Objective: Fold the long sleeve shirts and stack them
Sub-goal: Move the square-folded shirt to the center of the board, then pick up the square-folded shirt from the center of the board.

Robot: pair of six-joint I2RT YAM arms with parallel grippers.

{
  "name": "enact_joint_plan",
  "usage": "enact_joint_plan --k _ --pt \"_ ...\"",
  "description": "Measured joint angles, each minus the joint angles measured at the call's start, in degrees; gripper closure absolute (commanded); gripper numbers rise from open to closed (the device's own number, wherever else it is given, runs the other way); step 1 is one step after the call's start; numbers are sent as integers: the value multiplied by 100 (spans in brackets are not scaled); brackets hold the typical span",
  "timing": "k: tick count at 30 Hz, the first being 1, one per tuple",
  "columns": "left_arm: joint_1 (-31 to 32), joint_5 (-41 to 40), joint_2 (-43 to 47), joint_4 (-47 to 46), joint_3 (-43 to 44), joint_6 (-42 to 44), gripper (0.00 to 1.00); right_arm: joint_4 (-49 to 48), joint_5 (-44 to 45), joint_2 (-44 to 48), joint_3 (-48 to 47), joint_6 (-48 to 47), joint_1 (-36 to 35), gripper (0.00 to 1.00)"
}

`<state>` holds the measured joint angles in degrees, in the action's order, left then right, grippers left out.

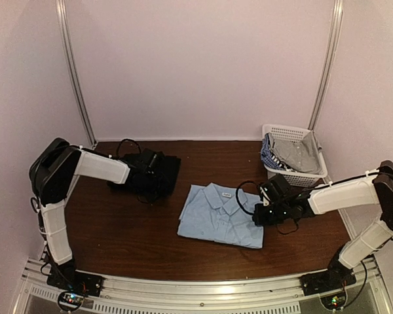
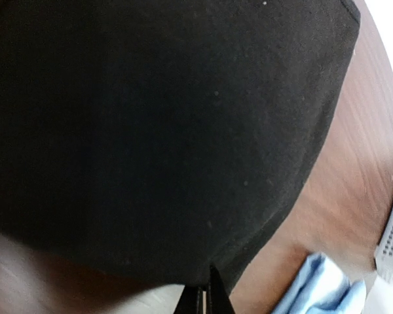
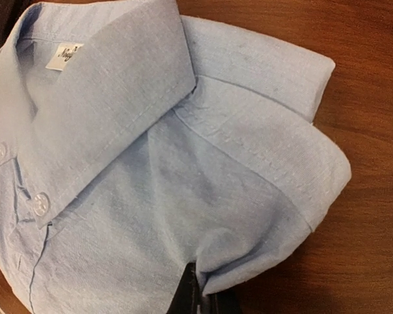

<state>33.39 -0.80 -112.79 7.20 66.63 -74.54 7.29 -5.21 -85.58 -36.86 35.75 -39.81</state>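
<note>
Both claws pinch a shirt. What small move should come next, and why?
Probably lift the black shirt a little: the left gripper is shut on its edge, and it lies apart from the folded light blue shirt, which the right gripper pinches, so stacking needs it carried over.

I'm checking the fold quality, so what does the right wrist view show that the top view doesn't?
Only the right wrist: the buttons and seam stitching up close. Only the top: the black shirt and the white basket of clothes. Both: the folded light blue shirt on the brown table, with the right hand at its edge.
</note>
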Motion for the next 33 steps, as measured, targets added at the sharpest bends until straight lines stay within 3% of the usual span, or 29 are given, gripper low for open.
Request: enact_joint_plan --k 3,4,10,21,27,33 --pt "306 59 -15 -74 4 -214 99 -26 0 94 116 0 0 100" --pt "369 66 -15 -96 22 -267 88 -31 0 109 138 0 0 100" --pt "544 212 -11 -109 63 -286 60 -61 0 131 168 4 0 100" --pt "1097 398 782 398 166 1123 37 -72 4 175 177 66 42 100" --pt "1154 654 579 750 289 2070 31 -70 4 175 177 68 42 100" --pt "1215 1080 201 960 321 2625 34 -70 2 170 177 68 42 100"
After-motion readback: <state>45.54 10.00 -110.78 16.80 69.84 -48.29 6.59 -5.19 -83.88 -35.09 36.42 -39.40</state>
